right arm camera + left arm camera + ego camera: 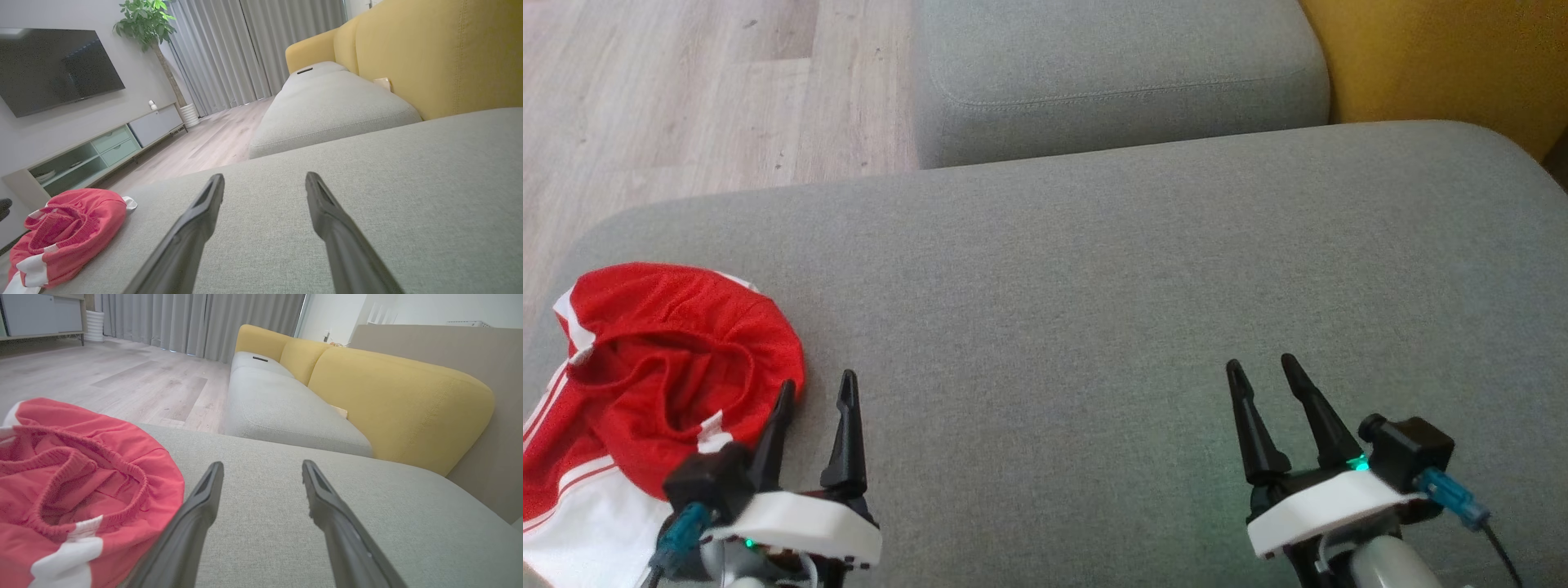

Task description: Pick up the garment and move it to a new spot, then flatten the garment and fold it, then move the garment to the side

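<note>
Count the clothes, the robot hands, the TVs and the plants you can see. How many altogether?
Garment: 1
Grippers: 2 (left gripper, right gripper)
TV: 1
Potted plant: 1
Total: 5

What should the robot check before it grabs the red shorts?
1. Left gripper open and holding nothing: ok.
2. Right gripper open and holding nothing: ok.
3. Shorts in sight and close to a gripper: ok. They lie crumpled at the cushion's left end, right beside the left gripper.
4. Bare room on the grey cushion for a new spot: ok. The middle and the right of it are bare.
5. Whole of the shorts lying on the cushion: cannot tell. The white part runs out of the head view at the lower left.
6. Left gripper touching the shorts or just apart from them: cannot tell.
</note>
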Controlling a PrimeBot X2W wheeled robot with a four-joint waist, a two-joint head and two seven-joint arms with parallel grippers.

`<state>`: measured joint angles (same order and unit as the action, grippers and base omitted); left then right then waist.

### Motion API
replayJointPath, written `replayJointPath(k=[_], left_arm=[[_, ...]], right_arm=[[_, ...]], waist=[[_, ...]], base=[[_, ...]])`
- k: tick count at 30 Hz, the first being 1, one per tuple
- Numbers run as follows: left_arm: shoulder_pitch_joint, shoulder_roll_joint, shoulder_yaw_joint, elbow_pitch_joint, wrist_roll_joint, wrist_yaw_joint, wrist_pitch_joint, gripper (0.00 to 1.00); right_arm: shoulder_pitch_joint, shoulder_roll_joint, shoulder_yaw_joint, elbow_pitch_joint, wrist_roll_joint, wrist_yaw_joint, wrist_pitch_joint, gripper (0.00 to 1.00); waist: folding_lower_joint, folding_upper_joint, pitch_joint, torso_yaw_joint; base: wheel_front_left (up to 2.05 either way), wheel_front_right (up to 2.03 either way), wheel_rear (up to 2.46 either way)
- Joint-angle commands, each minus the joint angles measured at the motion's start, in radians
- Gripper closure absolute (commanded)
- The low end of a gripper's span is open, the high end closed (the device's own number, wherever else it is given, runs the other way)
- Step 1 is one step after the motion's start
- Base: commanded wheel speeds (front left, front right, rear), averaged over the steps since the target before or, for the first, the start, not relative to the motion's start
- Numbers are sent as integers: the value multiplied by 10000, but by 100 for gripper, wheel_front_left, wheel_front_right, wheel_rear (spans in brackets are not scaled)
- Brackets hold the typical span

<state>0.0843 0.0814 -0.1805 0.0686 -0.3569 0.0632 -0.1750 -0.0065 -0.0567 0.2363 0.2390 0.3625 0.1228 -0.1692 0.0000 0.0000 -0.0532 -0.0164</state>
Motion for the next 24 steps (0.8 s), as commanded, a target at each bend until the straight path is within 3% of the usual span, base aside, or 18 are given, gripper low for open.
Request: replayJointPath(k=[1, 24], left_arm=[[-245, 166, 226, -430, 344, 70, -151, 0], [43, -14, 572, -556, 2843, 15, -794, 0]], right_arm=[[-273, -39, 258, -394, -350, 63, -202, 0], [-280, 62, -179, -73, -2371, 77, -851, 0]], waist=[[0, 0, -8, 0], [0, 0, -138, -81]], base=[[0, 0, 0], [0, 0, 0]])
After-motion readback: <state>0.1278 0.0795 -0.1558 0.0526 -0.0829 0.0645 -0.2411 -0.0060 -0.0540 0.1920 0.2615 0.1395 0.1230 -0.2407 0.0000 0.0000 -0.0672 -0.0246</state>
